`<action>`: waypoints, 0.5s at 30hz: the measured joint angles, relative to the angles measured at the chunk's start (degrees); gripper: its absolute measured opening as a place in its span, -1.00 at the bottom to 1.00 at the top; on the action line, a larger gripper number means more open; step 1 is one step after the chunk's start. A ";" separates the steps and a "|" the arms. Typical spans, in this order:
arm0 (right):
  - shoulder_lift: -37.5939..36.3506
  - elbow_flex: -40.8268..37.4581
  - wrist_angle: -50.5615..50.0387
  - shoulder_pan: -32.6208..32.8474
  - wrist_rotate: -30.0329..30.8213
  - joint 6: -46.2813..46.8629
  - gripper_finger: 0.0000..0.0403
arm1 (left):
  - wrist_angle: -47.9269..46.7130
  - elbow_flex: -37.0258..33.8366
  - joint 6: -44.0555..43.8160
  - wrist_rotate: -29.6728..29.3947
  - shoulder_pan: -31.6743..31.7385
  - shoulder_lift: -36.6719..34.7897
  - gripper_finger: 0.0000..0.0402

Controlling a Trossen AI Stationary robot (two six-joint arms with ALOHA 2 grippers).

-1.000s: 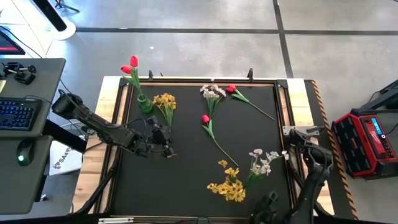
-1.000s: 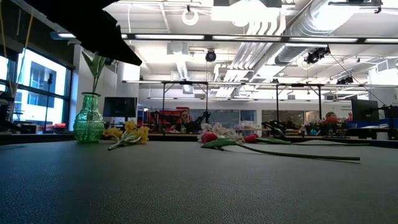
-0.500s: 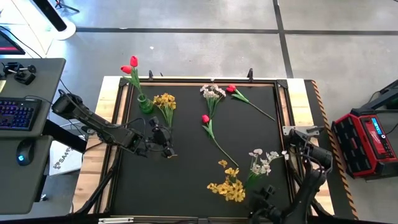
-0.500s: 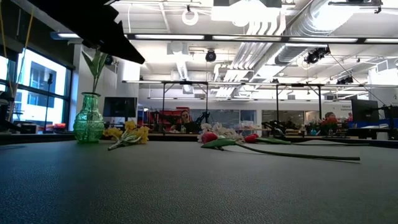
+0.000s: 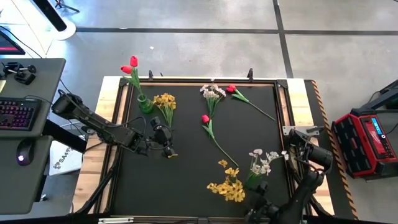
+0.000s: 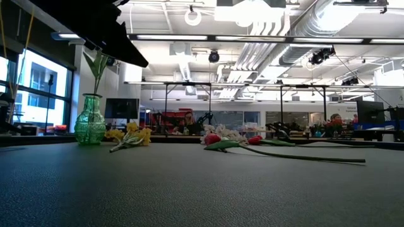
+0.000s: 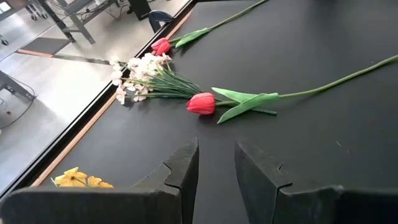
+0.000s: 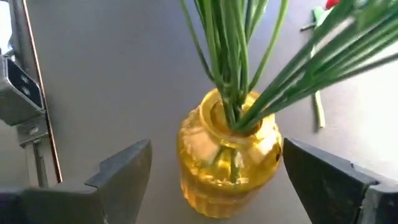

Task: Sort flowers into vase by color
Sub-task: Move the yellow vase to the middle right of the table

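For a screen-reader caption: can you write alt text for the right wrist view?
A yellow glass vase holding a bunch of green stems stands on the dark table, between the right gripper's wide-open fingers, which do not touch it. A red tulip shows at the frame's edge.

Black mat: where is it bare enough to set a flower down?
Bare: the mat's near-left stretch below the left gripper, and the right side between the far red tulip and the white spray. Crowded: the far edge by the green vase, and the near-right yellow spray.
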 joint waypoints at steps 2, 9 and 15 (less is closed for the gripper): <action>-0.02 -1.29 3.36 -0.01 0.01 -0.84 0.70 | 0.00 0.00 0.02 -0.02 0.00 0.00 -0.55; -0.02 -6.04 10.58 -0.46 0.20 -1.07 0.70 | -0.05 0.00 0.05 0.00 0.00 0.00 -0.55; -0.02 -8.66 16.09 -1.42 2.72 -4.60 0.70 | -0.23 0.00 0.09 -0.02 0.00 0.00 -0.55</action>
